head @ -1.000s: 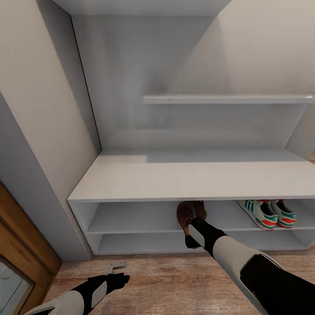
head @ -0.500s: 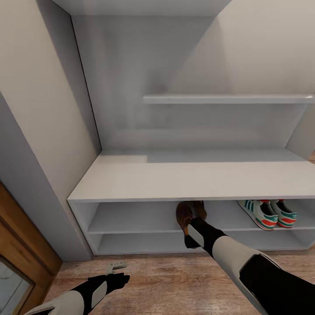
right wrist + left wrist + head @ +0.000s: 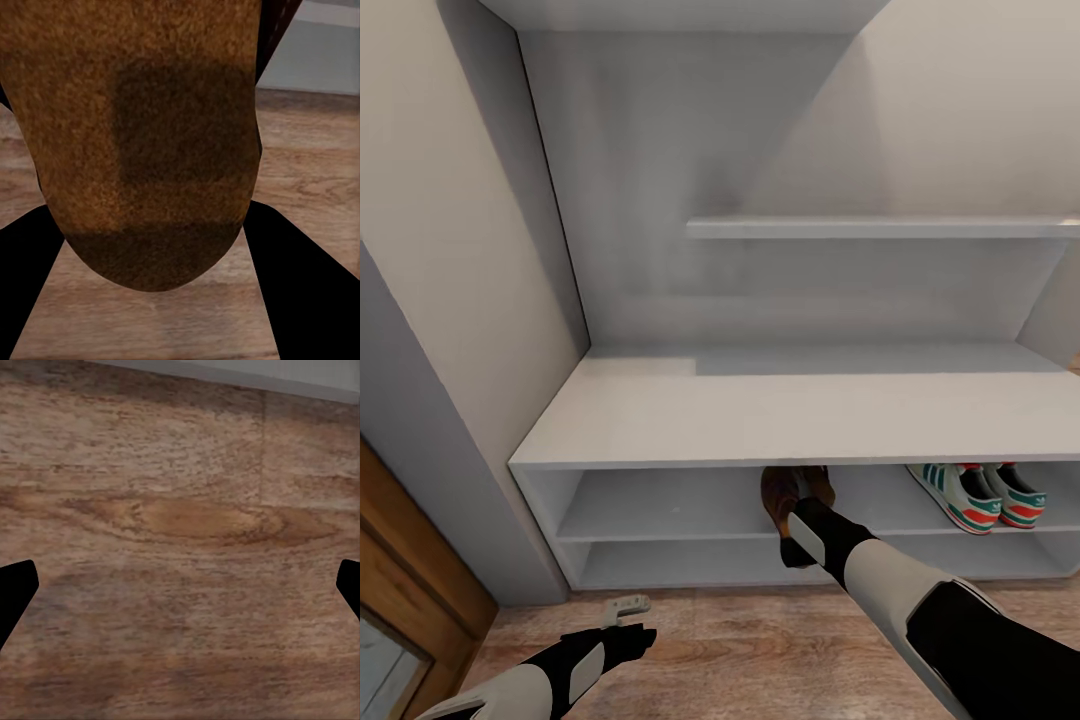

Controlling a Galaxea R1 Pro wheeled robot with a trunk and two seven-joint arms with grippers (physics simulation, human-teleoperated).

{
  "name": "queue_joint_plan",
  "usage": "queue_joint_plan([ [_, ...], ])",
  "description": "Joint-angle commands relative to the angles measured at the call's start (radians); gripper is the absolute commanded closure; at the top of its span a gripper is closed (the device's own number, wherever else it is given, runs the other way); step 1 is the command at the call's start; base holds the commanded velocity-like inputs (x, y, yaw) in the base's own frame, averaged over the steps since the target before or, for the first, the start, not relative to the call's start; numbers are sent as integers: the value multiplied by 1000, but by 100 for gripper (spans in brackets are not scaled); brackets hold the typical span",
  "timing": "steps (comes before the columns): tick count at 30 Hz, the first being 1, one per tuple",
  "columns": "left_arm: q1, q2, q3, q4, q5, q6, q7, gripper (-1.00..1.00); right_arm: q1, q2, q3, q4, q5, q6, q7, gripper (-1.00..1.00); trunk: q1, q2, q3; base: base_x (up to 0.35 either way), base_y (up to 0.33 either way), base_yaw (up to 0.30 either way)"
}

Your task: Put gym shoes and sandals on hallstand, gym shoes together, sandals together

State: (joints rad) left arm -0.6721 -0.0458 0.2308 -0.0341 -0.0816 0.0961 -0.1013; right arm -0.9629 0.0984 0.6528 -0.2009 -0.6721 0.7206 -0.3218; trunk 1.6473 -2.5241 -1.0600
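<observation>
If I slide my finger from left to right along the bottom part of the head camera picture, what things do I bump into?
Wooden door → left gripper → brown sandals, at the tip of the right arm → two gym shoes on the hallstand shelf.

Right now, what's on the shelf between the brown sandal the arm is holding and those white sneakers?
Nothing: in the head view the upper shelf is bare between the sandal in the right gripper and the gym shoes.

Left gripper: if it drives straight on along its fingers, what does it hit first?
The corridor floor, by the look of it. The left gripper is open and empty, and its wrist view looks onto bare wood planks, with the hallstand base just past them. Depth is unclear.
</observation>
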Motion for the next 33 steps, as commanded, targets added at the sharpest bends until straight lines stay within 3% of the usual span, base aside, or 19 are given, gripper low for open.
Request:
queue_joint_plan([
  [1, 0, 0, 8, -3, -9, 7, -3, -100, 0, 0, 6, -2, -11, 3, -8, 100, 0, 0, -1, 5, 0, 0],
  [33, 0, 0, 8, -1, -9, 7, -3, -100, 0, -1, 5, 0, -11, 3, -8, 100, 0, 0, -1, 30, 0, 0],
])
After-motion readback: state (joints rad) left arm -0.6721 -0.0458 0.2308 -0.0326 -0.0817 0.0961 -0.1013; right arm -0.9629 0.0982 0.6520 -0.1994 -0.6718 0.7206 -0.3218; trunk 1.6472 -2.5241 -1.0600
